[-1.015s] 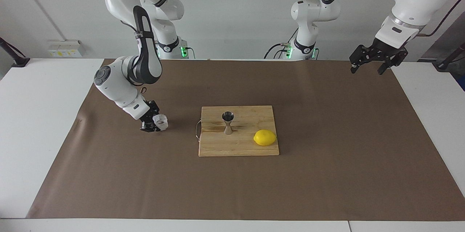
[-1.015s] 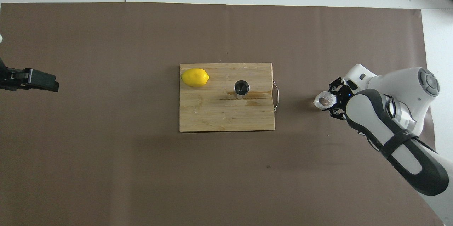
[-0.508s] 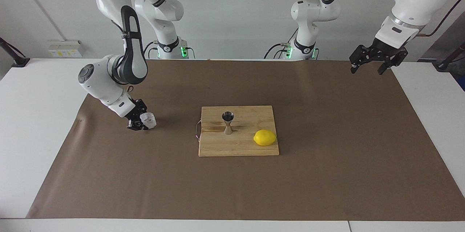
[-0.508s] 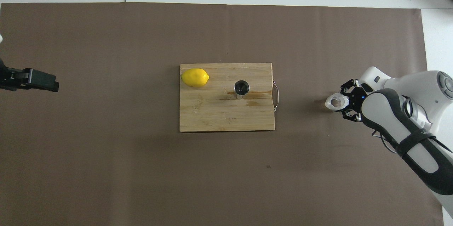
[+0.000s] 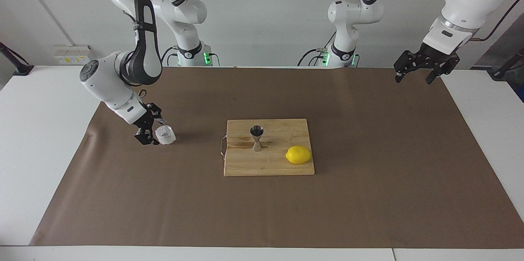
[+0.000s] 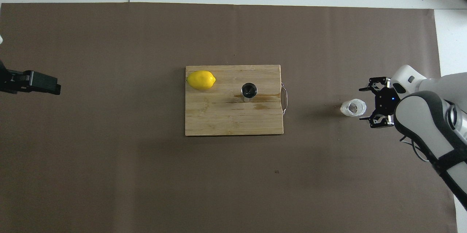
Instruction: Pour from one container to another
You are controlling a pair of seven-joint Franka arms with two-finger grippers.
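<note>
We see the glass tumbler [image 5: 165, 135] standing at the middle left of the facing view, just beside our right gripper [image 5: 150, 129], whose fingers are spread wide. The left gripper [image 5: 414, 72] waits, spread too. We think glass is hard, slippery and breakable, so hold its sides.

One glass tumbler [image 5: 165, 135], one steel jigger [image 5: 257, 138], one lemon [image 5: 299, 155], one wooden cutting board [image 5: 274, 167], one brown mat [image 5: 368, 195], one table [image 5: 37, 130].
</note>
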